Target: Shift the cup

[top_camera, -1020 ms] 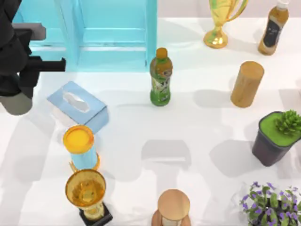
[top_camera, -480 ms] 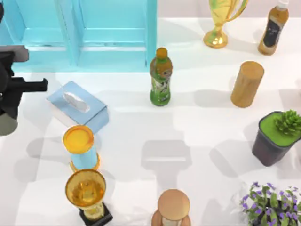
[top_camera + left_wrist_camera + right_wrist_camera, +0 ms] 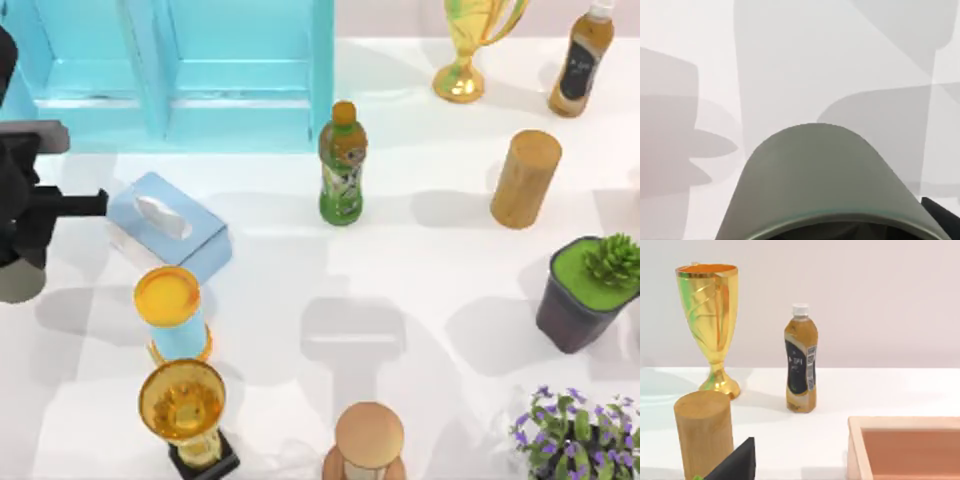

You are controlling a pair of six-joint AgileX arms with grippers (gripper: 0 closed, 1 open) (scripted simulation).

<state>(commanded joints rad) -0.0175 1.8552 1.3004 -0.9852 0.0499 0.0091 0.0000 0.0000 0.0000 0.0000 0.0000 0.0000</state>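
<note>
**One cup, held at the table's left edge**

One arm is working. The left gripper (image 3: 20,250) appears clamped on the cup (image 3: 18,285), which is at the far left of the table, near the tissue box (image 3: 165,222).

Two risks stand out. The tumbler is smooth and tapered, so a loose grip could let it slip. A swing rightward could also clip the tissue box or the orange-lidded cylinder (image 3: 172,312).

From the left wrist, the cup (image 3: 830,175) blocks the fingers, so contact cannot be confirmed, nor whether its base rests on the table (image 3: 815,60). The right arm idles, its camera facing the trophy (image 3: 710,320).
</note>
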